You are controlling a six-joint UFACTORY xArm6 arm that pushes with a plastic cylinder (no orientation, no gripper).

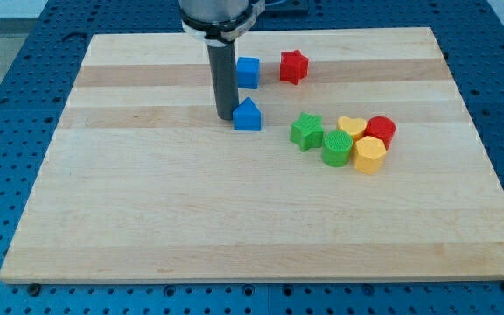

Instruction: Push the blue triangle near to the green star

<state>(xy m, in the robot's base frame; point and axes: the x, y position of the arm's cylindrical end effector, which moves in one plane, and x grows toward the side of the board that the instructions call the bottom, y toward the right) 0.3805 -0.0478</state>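
Eight blocks on the wooden tabletop. Two blue: blue triangle and blue cube, both toward the far edge, about mid-width. Two green: green star and green cylinder. Two yellow: yellow heart and yellow hexagon. Two red: red star and red cylinder. End effector is a bare rod, holding nothing; my tip sits just left of the blue triangle, apparently touching. Green star lies right of the triangle, apart.
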